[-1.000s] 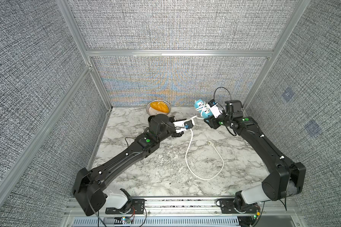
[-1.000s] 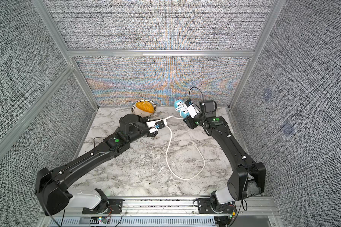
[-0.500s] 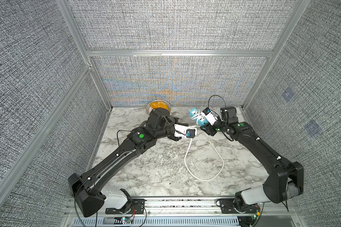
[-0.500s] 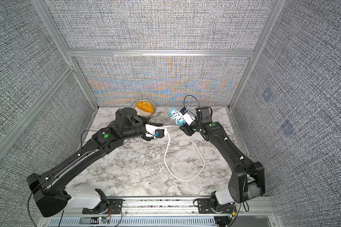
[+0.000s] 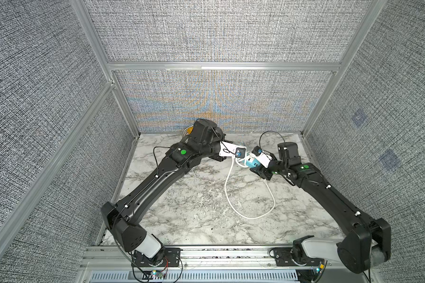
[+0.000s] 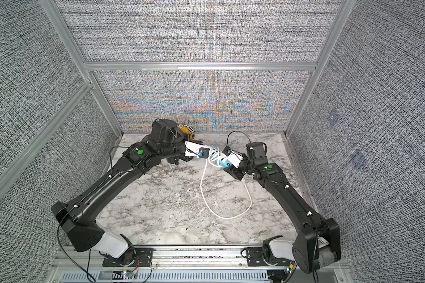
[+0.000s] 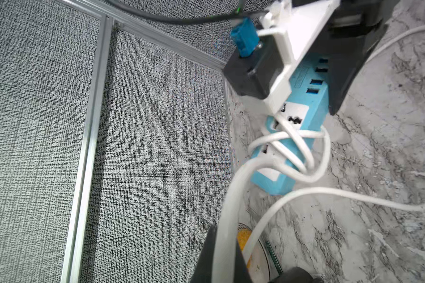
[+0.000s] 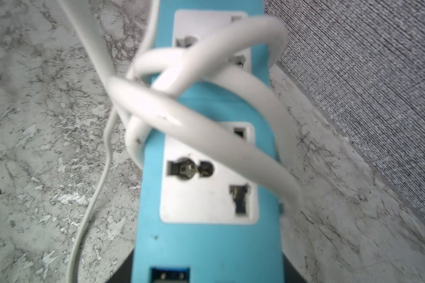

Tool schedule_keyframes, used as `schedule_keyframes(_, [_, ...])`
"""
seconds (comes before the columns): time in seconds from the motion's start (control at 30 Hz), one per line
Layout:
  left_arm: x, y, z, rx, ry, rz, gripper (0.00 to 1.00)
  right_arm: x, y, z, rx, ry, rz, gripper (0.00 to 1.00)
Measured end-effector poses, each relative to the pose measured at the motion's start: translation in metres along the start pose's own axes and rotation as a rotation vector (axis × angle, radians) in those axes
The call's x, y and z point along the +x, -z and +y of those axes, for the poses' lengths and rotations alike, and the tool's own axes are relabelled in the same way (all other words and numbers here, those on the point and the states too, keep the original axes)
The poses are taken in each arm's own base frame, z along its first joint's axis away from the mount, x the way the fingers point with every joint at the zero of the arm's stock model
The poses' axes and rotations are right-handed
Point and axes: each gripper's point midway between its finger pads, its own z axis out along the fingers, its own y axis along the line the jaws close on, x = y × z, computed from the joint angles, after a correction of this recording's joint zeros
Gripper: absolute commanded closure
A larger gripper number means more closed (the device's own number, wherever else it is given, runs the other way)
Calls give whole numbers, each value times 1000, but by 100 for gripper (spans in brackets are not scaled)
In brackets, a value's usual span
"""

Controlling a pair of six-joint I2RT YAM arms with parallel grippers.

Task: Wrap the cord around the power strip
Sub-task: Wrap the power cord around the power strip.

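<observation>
Both top views: left jaws pinch cord (image 6: 201,186), right jaws clamp power strip (image 6: 224,161) near yellow dish (image 6: 187,129).

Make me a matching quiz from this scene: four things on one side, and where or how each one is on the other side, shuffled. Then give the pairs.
Things:
1 strip
2 cord
3 left gripper
4 orange dish

States:
A by the back wall
B shut on the cord
C held by the right gripper
D partly looped round the strip, the rest trailing on the table

Pairs: 1-C, 2-D, 3-B, 4-A
</observation>
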Motion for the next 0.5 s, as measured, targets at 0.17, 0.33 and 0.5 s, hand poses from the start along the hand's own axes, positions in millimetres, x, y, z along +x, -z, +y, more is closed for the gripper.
schedule_keyframes(0.17, [-5,-6,8,9,-2,-22,100,-7,-13,28,-106,81,-21,100])
schedule_keyframes(0.33, [-9,-10,11,35,-4,-39,100,-10,-15,58,-200,153,-66,100])
schedule_keyframes(0.5, [0,-16,13,63,-4,-32,100,-18,-1,77,-226,232,-173,100])
